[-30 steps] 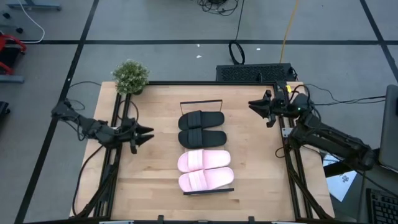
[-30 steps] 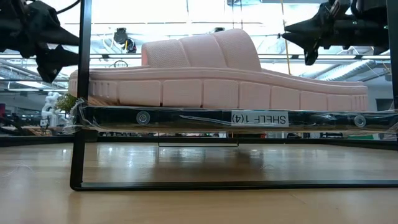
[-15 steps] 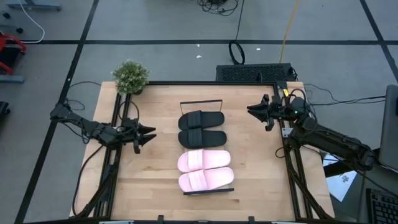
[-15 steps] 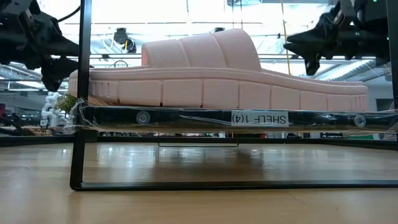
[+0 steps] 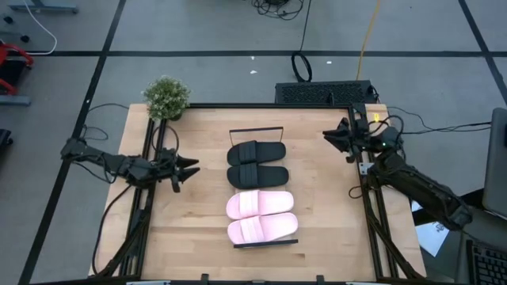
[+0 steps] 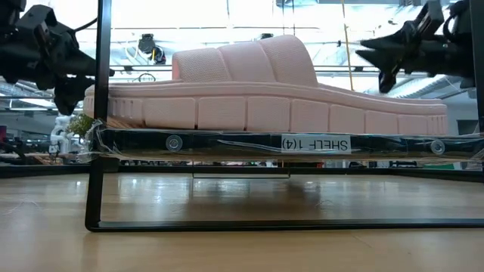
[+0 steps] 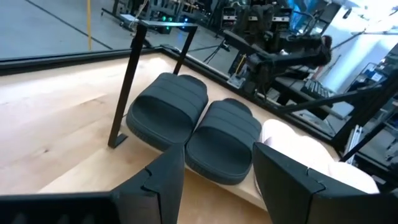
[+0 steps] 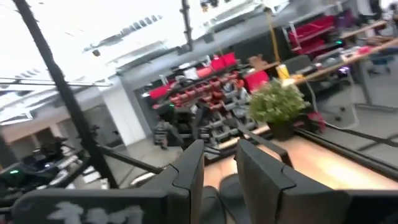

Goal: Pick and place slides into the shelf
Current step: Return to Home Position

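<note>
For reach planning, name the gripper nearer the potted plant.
Left. The left gripper is on the same side as the potted plant; the right gripper is across the table.

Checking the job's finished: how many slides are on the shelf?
4, in a row on the shelf: far black slide, near black slide, far pink slide, near pink slide. None seems hidden.

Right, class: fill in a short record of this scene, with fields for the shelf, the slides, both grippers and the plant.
shelf: middle of the table, holding all four slides
black slides: two, side by side, at the shelf end nearer the plant
pink slides: two, side by side, at the other end
left gripper: open, empty, left of the shelf
right gripper: open, empty, right of the shelf
plant: table corner, left side
</note>
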Robot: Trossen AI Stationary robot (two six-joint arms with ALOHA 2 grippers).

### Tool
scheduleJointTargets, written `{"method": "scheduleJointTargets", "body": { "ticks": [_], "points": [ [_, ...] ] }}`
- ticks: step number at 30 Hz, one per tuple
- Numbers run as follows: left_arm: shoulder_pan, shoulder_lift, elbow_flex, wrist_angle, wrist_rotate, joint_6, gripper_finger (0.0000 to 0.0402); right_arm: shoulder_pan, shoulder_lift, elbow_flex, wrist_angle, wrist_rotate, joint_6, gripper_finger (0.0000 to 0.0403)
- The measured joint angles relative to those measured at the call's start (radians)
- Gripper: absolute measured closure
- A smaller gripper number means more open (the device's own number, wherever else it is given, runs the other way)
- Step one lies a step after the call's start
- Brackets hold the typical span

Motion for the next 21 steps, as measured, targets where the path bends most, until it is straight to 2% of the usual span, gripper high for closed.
{"method": "scheduleJointTargets", "body": {
  "ticks": [5,9,12,15,21],
  "points": [
    [0.004,-0.037,0.005,-0.006,0.035,0.011,0.0217,-0.055,-0.055,0.023,0.007,-0.130,0.087,0.0316],
    [-0.005,-0.040,0.057,-0.015,0.051,0.087,0.0217,-0.053,-0.119,0.044,0.005,-0.167,0.131,0.0316],
    [-0.009,-0.038,0.086,-0.037,0.049,0.105,0.0217,-0.031,-0.173,0.047,-0.004,-0.161,0.138,0.0316],
    [-0.009,-0.032,0.082,-0.045,0.047,0.079,0.0217,0.007,-0.226,0.047,-0.090,-0.127,0.114,0.0316],
    [-0.009,0.015,0.080,-0.009,0.028,0.073,0.0217,0.157,-0.290,0.047,-0.315,0.032,-0.038,0.0316]
  ]
}}
